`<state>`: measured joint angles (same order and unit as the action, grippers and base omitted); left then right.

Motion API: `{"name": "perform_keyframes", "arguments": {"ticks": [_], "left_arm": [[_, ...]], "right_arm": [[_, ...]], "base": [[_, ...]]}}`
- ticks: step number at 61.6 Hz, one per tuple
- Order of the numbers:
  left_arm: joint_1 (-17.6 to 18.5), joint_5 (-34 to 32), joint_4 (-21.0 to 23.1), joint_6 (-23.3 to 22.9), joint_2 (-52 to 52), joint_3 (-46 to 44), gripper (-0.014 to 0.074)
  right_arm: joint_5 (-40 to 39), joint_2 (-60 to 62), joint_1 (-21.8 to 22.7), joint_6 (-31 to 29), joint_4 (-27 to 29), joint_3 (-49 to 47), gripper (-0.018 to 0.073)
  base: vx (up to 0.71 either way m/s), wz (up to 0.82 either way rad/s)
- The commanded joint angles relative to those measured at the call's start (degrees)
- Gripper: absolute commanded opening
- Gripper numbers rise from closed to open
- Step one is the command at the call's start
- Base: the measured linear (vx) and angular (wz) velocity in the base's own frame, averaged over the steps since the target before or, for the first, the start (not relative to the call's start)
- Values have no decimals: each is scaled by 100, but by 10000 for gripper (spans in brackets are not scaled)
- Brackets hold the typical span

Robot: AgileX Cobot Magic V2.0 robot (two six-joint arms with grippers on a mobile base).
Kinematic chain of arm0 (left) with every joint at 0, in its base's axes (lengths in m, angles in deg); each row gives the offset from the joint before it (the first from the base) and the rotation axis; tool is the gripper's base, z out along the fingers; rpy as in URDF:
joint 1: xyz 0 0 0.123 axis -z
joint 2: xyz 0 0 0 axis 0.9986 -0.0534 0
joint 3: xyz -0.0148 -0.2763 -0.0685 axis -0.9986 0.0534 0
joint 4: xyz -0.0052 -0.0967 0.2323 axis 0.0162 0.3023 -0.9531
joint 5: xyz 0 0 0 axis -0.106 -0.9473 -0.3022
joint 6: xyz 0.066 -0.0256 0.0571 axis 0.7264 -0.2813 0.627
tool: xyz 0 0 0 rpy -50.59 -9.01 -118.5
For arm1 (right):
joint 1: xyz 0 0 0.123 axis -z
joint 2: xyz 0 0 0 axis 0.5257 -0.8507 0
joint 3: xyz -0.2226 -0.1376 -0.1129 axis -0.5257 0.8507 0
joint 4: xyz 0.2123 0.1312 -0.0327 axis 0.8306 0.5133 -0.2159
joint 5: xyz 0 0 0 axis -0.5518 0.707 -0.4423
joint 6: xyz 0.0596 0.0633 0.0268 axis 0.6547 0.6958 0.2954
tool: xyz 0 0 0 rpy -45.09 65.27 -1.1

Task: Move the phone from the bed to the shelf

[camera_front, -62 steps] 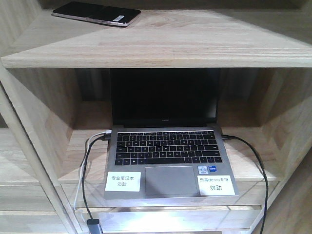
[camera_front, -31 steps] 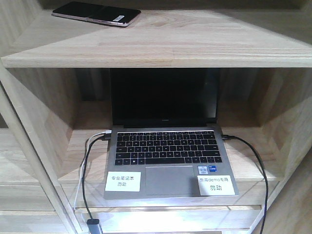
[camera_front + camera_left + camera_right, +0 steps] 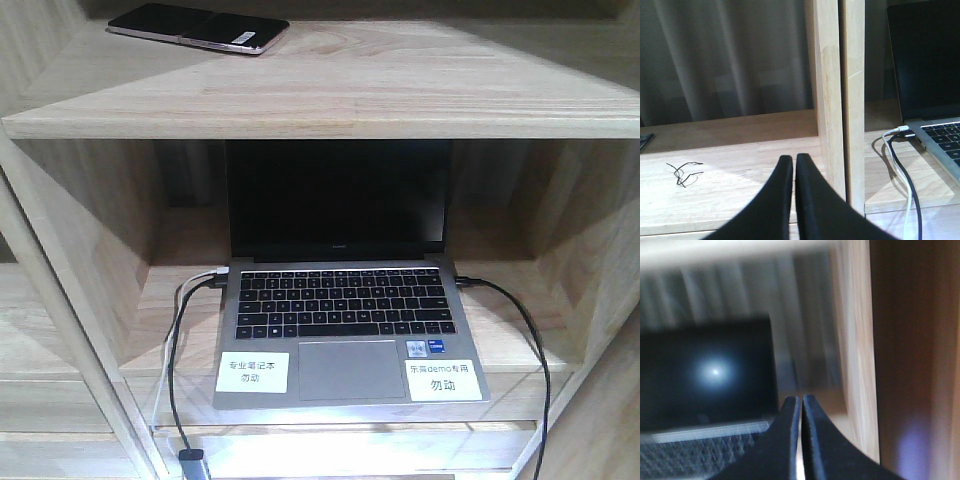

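Phone [image 3: 197, 27] flat on top shelf [image 3: 330, 95] board, L end in view; neither end effector near it. L end effector [image 3: 794, 165] closed, empty. R end effector [image 3: 801, 407] closed, empty; laptop [image 3: 705, 390] behind it blurred.

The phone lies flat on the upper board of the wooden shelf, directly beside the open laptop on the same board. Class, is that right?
Not quite. The phone does lie flat on the upper board of the shelf, but the open laptop sits on the board below it, not beside it. The front-facing view shows this.
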<state>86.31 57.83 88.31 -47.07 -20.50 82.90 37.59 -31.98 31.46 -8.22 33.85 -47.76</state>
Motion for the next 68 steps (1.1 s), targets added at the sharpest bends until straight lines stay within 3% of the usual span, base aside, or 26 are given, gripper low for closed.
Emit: {"name": "perform_keyframes", "arguments": {"ticks": [1,13,68], "left_arm": [[-4,-435,52,-33,25,-132,1],[-4,-435,52,-33,25,-132,1],[-4,-435,52,-33,25,-132,1]], "right_arm": [[-479,-3,42,20,-62,100,-10],[-444,-3,42,15,-330,100,-10],[-353,-3,42,15,-325,100,-10]], "base": [[0,0],[0,0],[0,0]]}}
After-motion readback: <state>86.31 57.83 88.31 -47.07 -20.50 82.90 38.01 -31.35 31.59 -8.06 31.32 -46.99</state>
